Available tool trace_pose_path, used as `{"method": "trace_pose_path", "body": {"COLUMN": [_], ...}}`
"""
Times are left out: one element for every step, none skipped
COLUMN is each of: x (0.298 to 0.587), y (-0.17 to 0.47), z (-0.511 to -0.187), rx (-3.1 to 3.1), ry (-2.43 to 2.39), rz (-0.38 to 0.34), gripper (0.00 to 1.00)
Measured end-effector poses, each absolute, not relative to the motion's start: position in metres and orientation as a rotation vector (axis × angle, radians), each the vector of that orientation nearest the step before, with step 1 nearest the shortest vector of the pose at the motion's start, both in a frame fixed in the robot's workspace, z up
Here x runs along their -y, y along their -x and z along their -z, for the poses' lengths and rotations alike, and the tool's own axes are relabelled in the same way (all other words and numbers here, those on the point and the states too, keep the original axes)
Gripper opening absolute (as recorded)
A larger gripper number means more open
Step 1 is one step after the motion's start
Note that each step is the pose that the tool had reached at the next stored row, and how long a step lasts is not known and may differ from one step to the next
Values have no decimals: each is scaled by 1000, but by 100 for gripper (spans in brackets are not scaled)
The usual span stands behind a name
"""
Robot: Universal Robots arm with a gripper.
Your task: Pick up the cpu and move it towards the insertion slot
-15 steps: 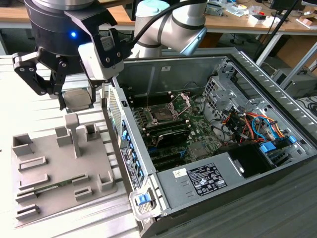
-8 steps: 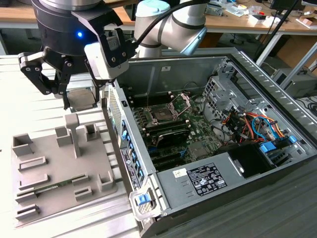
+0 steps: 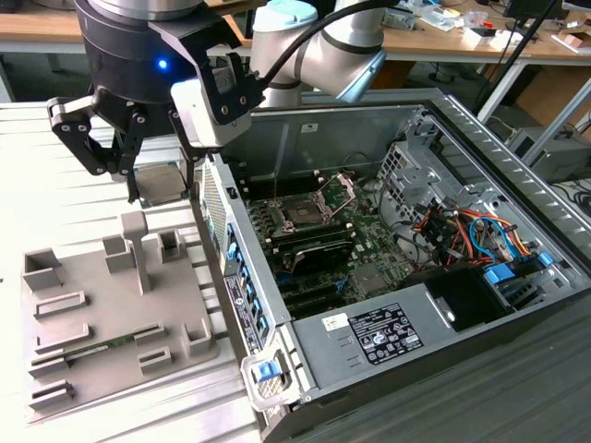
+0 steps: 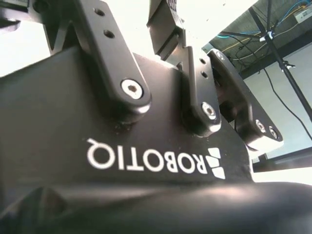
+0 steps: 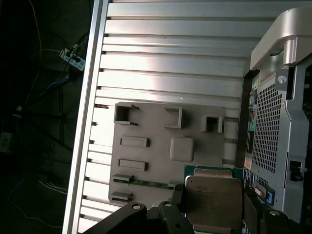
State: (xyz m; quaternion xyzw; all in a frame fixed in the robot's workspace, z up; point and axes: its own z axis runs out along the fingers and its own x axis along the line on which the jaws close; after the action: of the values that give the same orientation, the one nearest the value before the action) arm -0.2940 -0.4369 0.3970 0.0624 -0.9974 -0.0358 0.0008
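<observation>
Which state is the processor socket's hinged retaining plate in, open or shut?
Open. In the exterior view the retaining plate stands tilted up behind the insertion slot, leaving the socket's dark centre uncovered.

The cpu is a thin square chip with a dull silvery metal top, held flat in the air at the upper left of the exterior view. In the first wrist view it shows a green board edge around the metal lid. The slot, a square socket with dark centre and silver frame, sits mid-frame, its retaining plate hinged up.
</observation>
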Motion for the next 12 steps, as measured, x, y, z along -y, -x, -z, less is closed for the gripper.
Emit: {"method": "trace_pose_path", "body": {"x": [437,437,437,437,437,437,437,437,437,437,437,437], "y": [293,293,292,291,291,290,290,289,288,288,287,286], "z": [-397,-397,-397,-397,-397,-397,-397,-397,-397,-397,-397,-397], "rx": [3132,3132,3132,3132,3132,3132,3132,3132,3132,3132,3132,3132], "ry": [-196,-196,-196,-196,-196,-196,-196,-196,-196,-196,-196,-196], "rz": [112,112,112,112,112,113,112,113,112,112,112,112], "gripper": [55,55,55,55,55,55,55,55,55,55,55,55]}}
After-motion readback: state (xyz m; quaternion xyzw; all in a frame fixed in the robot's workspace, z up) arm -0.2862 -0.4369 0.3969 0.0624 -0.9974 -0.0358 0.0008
